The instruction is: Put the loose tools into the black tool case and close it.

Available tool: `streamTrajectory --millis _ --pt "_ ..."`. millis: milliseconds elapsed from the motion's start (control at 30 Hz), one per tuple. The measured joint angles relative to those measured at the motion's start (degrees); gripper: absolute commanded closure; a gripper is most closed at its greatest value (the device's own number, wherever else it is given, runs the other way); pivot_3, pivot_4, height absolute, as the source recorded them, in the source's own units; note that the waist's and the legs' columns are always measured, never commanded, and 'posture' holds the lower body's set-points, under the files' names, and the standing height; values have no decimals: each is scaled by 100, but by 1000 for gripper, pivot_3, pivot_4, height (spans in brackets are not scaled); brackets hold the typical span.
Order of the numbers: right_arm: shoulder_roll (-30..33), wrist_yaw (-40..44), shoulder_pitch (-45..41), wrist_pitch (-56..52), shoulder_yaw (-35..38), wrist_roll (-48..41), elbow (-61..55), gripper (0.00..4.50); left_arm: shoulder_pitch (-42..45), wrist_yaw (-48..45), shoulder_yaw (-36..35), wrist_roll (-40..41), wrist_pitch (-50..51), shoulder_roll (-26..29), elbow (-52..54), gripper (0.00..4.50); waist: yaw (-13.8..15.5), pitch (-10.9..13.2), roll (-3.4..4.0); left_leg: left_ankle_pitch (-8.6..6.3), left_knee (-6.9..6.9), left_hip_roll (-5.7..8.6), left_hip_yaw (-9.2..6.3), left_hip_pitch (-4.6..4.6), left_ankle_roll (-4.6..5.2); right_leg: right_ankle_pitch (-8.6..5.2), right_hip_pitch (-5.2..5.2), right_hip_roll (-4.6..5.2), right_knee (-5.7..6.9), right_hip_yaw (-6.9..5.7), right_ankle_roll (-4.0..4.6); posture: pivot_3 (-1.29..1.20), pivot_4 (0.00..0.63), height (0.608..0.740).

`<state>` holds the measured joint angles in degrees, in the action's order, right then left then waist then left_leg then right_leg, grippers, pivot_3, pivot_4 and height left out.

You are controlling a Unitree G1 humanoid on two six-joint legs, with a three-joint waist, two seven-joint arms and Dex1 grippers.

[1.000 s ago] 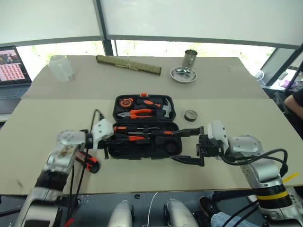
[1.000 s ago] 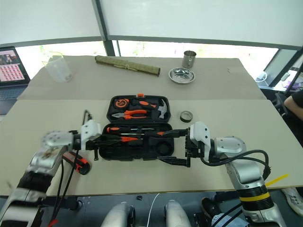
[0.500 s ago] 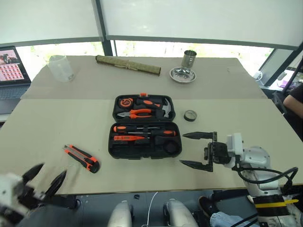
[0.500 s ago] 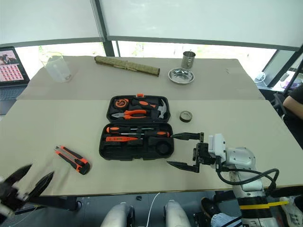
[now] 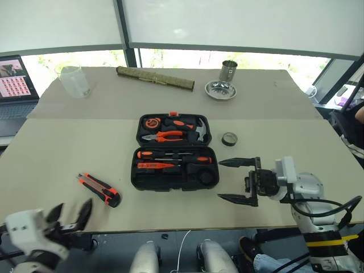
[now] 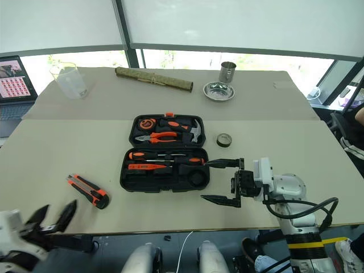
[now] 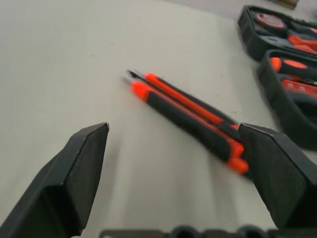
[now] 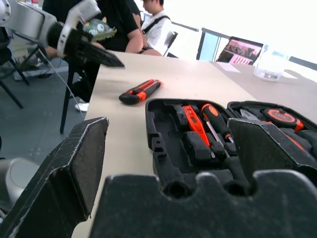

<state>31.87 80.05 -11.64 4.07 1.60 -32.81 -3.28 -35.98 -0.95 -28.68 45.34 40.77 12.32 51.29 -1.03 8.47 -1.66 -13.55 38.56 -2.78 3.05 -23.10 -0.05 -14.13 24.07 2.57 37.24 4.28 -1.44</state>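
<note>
The utility knife (image 5: 98, 190) lies on the table (image 5: 57, 159) just ahead of the left gripper (image 5: 69, 216), whose jaws gape wide and empty; its long axis slants from far-left to near-right. That gripper is much nearer than the right gripper (image 5: 237, 180), equally wide, beside the open tool case (image 5: 173, 158). The knife is slim, orange and black.

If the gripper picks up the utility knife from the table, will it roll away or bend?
Probably neither. The utility knife lies flat and looks flat-sided, so rolling seems unlikely. Its body looks like rigid plastic, so likely stiff. The black grip sections may reduce slipping.
</note>
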Motion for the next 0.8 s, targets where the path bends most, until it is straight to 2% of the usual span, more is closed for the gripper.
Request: streamTrajectory --millis 33,133,167,200,267,467,567,800 --pt "8 9 -48 -62 -18 -4 -3 0 257 659 179 0 384 -83 76 17 1 -7 48 1 -28 8 1 2 1 5 5 1 -18 13 -6 0 150 740" --pt "23 29 -139 -158 -69 -8 -4 0 932 1729 558 -3 973 -278 117 17 13 -30 108 -17 -56 26 -6 3 30 0 12 1 -34 39 -16 0 150 740" --pt "32 29 -163 -204 -70 -13 -5 0 1324 2026 700 -58 1113 -485 127 17 21 -32 102 -19 -57 26 -7 1 27 -2 11 1 -35 39 -19 0 150 740" --pt "27 29 -202 -251 -102 -13 -15 0 1653 2297 938 -147 1261 -593 136 17 25 -38 60 -22 -56 24 -8 -4 23 -2 11 -2 -40 34 -20 0 150 740" --pt "42 28 -247 -319 -104 -28 -142 0 1875 2683 1263 -345 1491 -768 146 17 -17 -62 21 -36 -55 16 -11 1 2 -1 2 -1 -47 42 -19 0 150 740" --pt "39 -15 -271 -518 -120 -137 -294 0 2386 2968 1460 -824 1724 -822 -112 17 14 -63 14 -48 -27 25 8 35 -2 -1 -29 -10 -33 44 -19 0 150 740" --pt "69 -22 -274 -580 -113 -179 -338 0 2330 3029 1272 -962 1805 -923 -152 17 -21 -59 8 -48 -27 22 10 102 -2 -9 -96 -16 -35 41 -10 0 150 740" --pt "93 -28 -281 -587 -98 -195 -338 0 2177 2947 975 -1060 1800 -1045 67 17 -22 -52 -6 -47 -27 23 12 104 -2 -17 -100 -16 -34 41 -10 0 150 740"
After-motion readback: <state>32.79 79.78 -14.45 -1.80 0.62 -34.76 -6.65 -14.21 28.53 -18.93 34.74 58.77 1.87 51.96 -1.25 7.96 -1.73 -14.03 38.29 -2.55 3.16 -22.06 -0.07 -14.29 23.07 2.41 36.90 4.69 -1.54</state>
